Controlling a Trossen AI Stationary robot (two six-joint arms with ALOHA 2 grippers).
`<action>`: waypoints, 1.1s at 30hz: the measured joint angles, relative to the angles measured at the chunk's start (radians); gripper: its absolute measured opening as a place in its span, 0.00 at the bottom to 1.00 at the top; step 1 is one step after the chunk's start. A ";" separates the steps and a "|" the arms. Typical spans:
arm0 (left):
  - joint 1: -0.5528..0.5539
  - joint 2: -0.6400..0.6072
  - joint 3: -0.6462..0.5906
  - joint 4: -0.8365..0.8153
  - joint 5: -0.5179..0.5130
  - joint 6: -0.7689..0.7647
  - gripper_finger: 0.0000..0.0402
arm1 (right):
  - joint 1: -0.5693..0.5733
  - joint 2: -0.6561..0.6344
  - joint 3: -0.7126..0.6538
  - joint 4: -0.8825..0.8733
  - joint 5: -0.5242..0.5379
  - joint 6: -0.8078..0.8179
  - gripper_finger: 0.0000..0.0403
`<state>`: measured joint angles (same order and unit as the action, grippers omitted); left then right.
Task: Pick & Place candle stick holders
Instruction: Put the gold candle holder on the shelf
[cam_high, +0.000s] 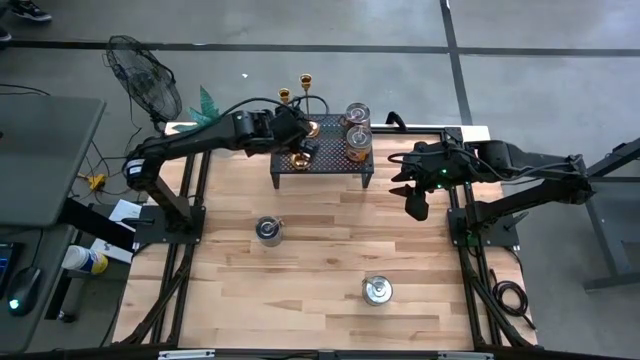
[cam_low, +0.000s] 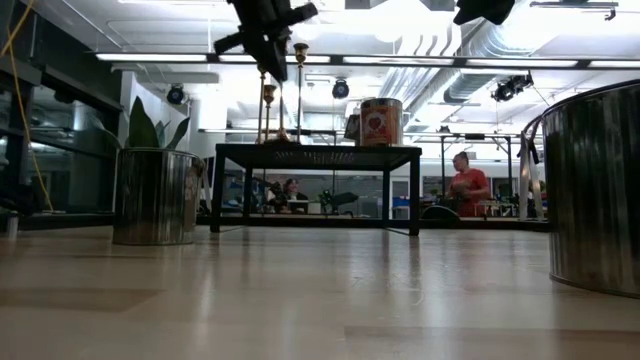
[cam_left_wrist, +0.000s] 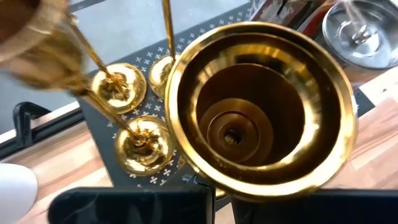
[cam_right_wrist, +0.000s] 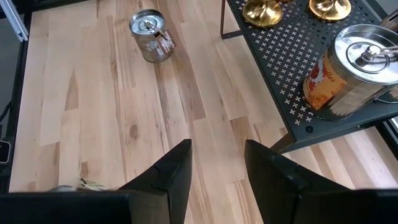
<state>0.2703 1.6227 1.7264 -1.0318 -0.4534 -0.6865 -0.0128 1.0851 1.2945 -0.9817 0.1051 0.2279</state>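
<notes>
Meanwhile, over the black perforated rack (cam_high: 322, 160) at the far side of the tabletop (cam_high: 320, 260), we see the left claw (cam_high: 303, 148) clamped shut on a brass candle stick holder (cam_left_wrist: 258, 112), carried upright beneath its wrist camera so that the hollow candle cup fills that view. We judge the grip sits on the slim stem (hidden behind the cup), which would explain the fingers closing almost fully. Below it on the rack stand more candle stick holders: two flared bases (cam_left_wrist: 118, 87) close together and a third stem just beside them, with two tall ones (cam_low: 283, 90) rising above the rack in the low view. Two printed tins (cam_high: 357, 135) share the rack's right half, leaving its left half to the brass pieces. We read the rack as the collecting place, though whether this holder is arriving or leaving we cannot tell. The right claw (cam_right_wrist: 214, 168) hangs part-open and empty over bare wood near the rack's right end, waiting clear of the left arm. Two lidded steel cans (cam_high: 268, 230) stand well apart on the near boards.
</notes>
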 joint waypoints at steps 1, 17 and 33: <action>0.000 0.004 -0.001 -0.003 0.003 0.001 0.02 | 0.000 0.000 0.000 0.000 0.000 0.000 0.35; -0.003 0.025 0.003 -0.010 -0.010 0.024 0.02 | 0.000 0.000 0.000 -0.001 -0.005 0.008 0.35; -0.002 0.024 0.003 -0.045 -0.005 0.024 0.02 | 0.000 0.000 0.000 -0.001 -0.003 0.008 0.35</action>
<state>0.2680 1.6466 1.7294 -1.0767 -0.4587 -0.6624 -0.0124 1.0851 1.2947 -0.9825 0.1020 0.2359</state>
